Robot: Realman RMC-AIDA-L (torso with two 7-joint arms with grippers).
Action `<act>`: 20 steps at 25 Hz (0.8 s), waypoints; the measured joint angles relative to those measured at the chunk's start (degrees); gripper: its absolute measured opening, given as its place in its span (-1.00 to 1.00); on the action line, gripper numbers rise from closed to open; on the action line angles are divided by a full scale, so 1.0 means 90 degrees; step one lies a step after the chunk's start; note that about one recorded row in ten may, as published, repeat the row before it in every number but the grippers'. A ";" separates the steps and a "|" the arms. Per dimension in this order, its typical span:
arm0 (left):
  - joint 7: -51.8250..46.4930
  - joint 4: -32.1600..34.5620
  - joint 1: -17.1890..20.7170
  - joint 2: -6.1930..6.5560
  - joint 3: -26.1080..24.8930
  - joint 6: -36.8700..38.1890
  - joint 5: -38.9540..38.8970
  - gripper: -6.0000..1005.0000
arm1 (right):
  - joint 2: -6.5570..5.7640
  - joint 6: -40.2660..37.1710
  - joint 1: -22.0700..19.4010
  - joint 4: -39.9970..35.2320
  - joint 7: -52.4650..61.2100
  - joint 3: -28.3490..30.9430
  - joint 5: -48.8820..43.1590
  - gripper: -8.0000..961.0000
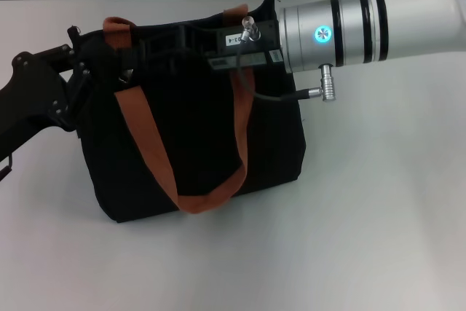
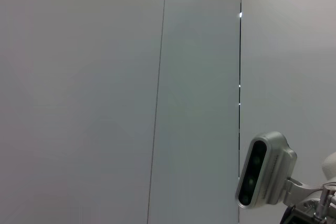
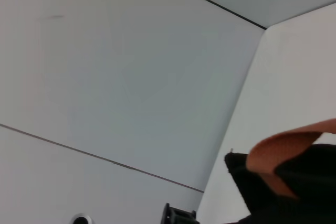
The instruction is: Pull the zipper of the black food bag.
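- The right gripper (image 1: 218, 40) lies along the top of the black food bag (image 1: 196, 143), reaching in from the right behind the silver forearm; its black body hides the fingers, which stand part open; I cannot tell whether they hold anything.
- The left gripper (image 1: 98, 52) presses in at the bag's far-left top corner, just beside the near end of one brown-orange strap (image 1: 145, 143); its fingers are also lost against the black fabric, so grip cannot be judged.
- The zipper shows only by its metal pull, at the right gripper's tip by the left strap; by judgement it runs along the top edge under the right gripper.
- The bag stands upright on the white table (image 1: 378, 238), left of centre, its straps drooping over the near face.
- Judged step: one gripper braces the bag's end while the other draws the slider along the top.
- To do it well: pull straight along the zip line, level with the top edge, not upward.
- Keep the brace firm so the soft bag does not slide or fold.
- Keep the straps clear of the fingers.
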 joint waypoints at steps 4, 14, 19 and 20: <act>0.0000 0.0000 0.0017 -0.0002 -0.0002 0.0002 0.0000 -0.89 | -0.0001 0.0091 0.0011 -0.0010 -0.0066 -0.0426 0.0394 -0.38; 0.0010 -0.0010 0.0058 -0.0017 -0.0002 0.0012 0.0002 -0.89 | 0.0000 0.0330 -0.0058 -0.0157 -0.0056 -0.0950 0.0813 -0.55; 0.0010 -0.0011 0.0064 -0.0018 -0.0024 0.0013 0.0002 -0.89 | 0.0001 0.0328 -0.0158 -0.0256 -0.0055 -0.0966 0.0822 -0.54; 0.0010 -0.0022 0.0066 -0.0016 -0.0053 0.0013 0.0002 -0.89 | 0.0000 0.0328 -0.0161 -0.0262 -0.0064 -0.0975 0.0822 -0.54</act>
